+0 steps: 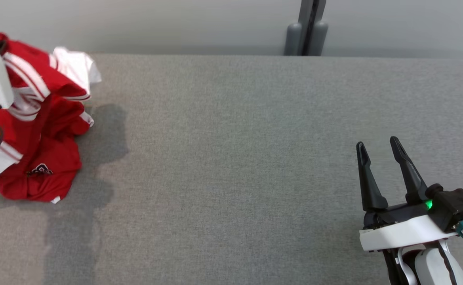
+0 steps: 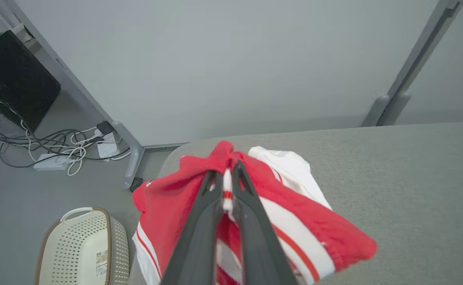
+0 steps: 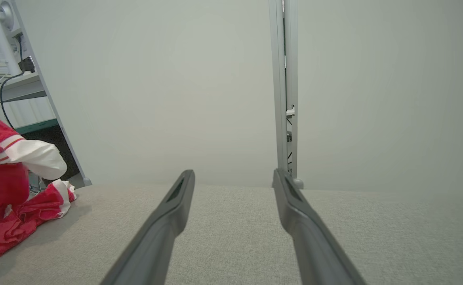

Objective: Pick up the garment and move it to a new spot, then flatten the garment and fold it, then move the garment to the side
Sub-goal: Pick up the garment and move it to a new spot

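Garment [image 1: 45,158] is red and white, and it is bunched up at the left end of the gray table [image 1: 255,158]. The left gripper [image 2: 226,170] is squeezed tight on the top of the garment and holds it up, while the bottom rests on the table. The right gripper [image 1: 377,141] is wide open with nothing in it, over the table's right side, well apart from the garment.

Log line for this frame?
left gripper: shut on red-and-white fabric garment | right gripper: open, empty | garment: bunched, grey fabric table, left end
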`<state>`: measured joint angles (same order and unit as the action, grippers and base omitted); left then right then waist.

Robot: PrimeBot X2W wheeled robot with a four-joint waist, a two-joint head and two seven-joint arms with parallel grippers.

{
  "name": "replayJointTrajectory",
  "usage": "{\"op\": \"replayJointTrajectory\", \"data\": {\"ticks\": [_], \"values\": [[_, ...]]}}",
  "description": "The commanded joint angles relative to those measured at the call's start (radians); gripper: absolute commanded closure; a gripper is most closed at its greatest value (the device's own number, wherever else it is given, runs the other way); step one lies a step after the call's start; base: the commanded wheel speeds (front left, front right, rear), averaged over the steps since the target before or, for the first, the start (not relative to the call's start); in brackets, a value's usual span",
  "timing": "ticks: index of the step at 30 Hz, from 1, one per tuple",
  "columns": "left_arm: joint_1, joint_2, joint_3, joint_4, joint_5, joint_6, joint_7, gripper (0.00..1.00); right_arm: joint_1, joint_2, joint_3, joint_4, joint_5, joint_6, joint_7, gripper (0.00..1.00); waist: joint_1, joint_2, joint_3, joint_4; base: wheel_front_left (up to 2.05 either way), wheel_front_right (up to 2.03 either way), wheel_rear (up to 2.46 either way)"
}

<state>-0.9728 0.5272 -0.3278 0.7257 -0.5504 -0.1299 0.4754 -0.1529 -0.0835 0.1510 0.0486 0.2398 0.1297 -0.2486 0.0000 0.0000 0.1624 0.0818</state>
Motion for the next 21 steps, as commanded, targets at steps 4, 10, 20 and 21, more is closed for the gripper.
{"op": "replayJointTrajectory", "data": {"ticks": [4,10,20,21], "values": [[-0.021,0.006,-0.046,-0.095,-0.040,0.000,0.016,1.00,0.022,0.002,-0.002,0.012,0.012,0.002,-0.012,0.00,0.0000,0.0000,-0.063,-0.049,0.00,0.00,0.00],[-0.018,-0.028,-0.106,-0.309,-0.120,0.000,0.078,1.00,0.044,0.010,-0.012,0.018,0.025,0.002,-0.017,0.00,0.0000,0.0000,-0.132,-0.145,0.00,0.00,0.00],[0.009,-0.199,-0.073,-0.545,-0.262,0.045,0.053,1.00,0.060,-0.001,-0.056,0.005,0.030,0.002,-0.017,0.00,0.0000,0.0000,-0.142,-0.268,0.00,0.00,0.00],[0.028,-0.206,-0.077,-0.556,-0.275,0.049,0.059,1.00,0.062,-0.003,-0.061,0.004,0.030,0.002,-0.017,0.00,0.0000,0.0000,-0.139,-0.275,0.00,0.00,0.00]]}}
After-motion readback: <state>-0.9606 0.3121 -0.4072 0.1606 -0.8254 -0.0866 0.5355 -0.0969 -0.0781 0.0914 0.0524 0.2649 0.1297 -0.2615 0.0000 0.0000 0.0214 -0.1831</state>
